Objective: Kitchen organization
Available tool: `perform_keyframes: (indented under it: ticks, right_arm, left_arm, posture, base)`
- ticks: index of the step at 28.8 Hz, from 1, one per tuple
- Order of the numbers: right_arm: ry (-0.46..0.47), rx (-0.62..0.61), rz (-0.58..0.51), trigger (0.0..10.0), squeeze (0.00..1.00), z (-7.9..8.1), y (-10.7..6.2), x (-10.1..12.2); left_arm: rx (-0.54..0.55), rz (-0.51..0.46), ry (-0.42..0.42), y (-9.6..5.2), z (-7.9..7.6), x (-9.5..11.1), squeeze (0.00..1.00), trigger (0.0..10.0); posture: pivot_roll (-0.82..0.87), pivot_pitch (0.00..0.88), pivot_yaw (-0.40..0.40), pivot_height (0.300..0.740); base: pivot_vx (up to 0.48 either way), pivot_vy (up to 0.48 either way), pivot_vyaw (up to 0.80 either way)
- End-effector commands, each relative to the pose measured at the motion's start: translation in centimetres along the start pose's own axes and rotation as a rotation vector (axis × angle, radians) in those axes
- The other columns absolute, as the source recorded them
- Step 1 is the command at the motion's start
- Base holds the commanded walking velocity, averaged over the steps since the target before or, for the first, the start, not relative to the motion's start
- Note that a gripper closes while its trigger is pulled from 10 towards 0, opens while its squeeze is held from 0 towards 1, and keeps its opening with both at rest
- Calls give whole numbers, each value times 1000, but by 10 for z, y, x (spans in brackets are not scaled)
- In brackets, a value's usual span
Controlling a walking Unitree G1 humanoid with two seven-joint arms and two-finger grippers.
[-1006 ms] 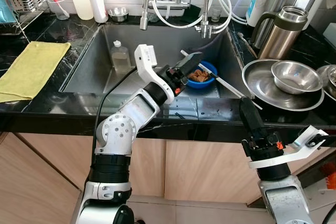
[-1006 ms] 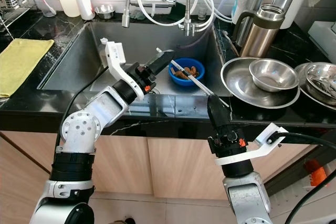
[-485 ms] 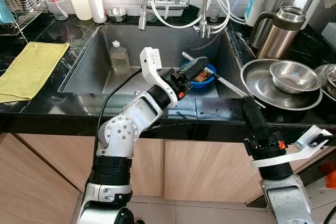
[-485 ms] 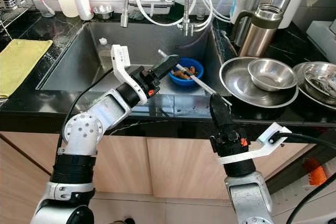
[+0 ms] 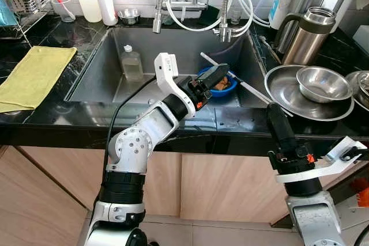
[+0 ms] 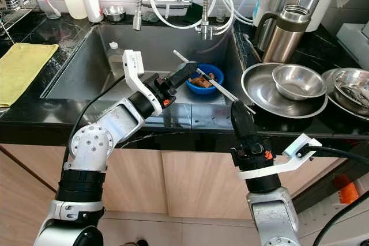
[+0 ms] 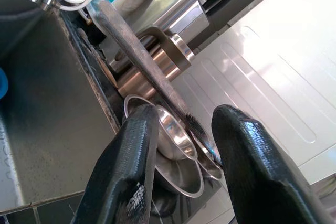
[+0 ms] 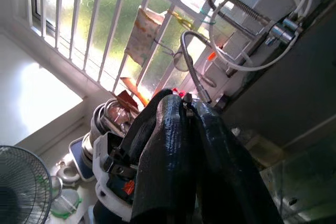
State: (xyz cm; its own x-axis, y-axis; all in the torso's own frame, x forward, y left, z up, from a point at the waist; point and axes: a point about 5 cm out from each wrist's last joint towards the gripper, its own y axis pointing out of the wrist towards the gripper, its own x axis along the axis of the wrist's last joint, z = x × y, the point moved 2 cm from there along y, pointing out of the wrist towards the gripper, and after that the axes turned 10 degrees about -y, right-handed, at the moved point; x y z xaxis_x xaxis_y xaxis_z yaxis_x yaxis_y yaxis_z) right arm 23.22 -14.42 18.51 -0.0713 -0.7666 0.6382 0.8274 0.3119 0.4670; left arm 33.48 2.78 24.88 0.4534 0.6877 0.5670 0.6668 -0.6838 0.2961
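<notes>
The left tool [image 5: 215,75] reaches over the sink [image 5: 95,67], fingers [image 7: 128,166] spread apart either side of a long metal utensil [image 5: 245,87], not clamped on it. The utensil lies slanted: one end over the blue bowl [image 5: 229,87], the other held in the right tool by the steel plate [image 5: 282,93], probably to bridge the sink edge. The right tool [image 5: 275,122], fingers closed on the utensil, waits at the desk's front edge. Room is tight near the faucet hoses [image 5: 230,21].
</notes>
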Motion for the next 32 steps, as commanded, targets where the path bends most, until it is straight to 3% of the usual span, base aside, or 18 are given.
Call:
perform_keyframes:
  ticks: [1,9,10,11,12,13,14,28,32]
  right_arm:
    - [7,39,12,10000,0,8,1,0]
    - [4,41,51,10000,0,7,-3,-6]
    - [3,39,55,10000,0,7,-4,-7]
    - [0,34,60,10000,0,5,-4,-8]
    - [0,30,61,10000,0,4,-5,-8]
    - [0,28,61,10000,0,4,-5,-9]
    - [-1,27,61,10000,0,4,-5,-9]
    - [-84,25,59,10000,0,1,-8,-11]
    - [-95,16,57,10000,0,-1,-8,-11]
  left_arm:
    - [-6,0,15,0,-4,-2,0,10000]
    - [1,-13,3,1,-3,-1,0,10000]
    - [2,-17,0,1,-3,0,0,9451]
    - [3,-20,-5,1,-3,1,0,6157]
    - [2,-23,-9,2,-3,1,0,824]
    - [0,-25,-11,2,-3,1,0,824]
    - [-1,-28,-15,2,-4,2,0,0]
    - [47,-60,-194,7,-1,12,0,0]
    - [47,-60,-209,7,-2,14,0,0]
  posture:
    - [58,87,-10,740]
    - [58,87,-13,740]
    - [57,87,-13,740]
    - [58,87,-13,740]
    - [58,87,-13,740]
    - [58,87,-13,740]
    - [58,87,-12,740]
    - [57,95,-9,740]
    - [60,98,-7,740]
  base:
    - [0,0,0]
    - [0,0,0]
    - [0,0,0]
    - [0,0,0]
    - [0,0,0]
    - [0,0,0]
    - [0,0,0]
    - [0,0,0]
    - [0,0,0]
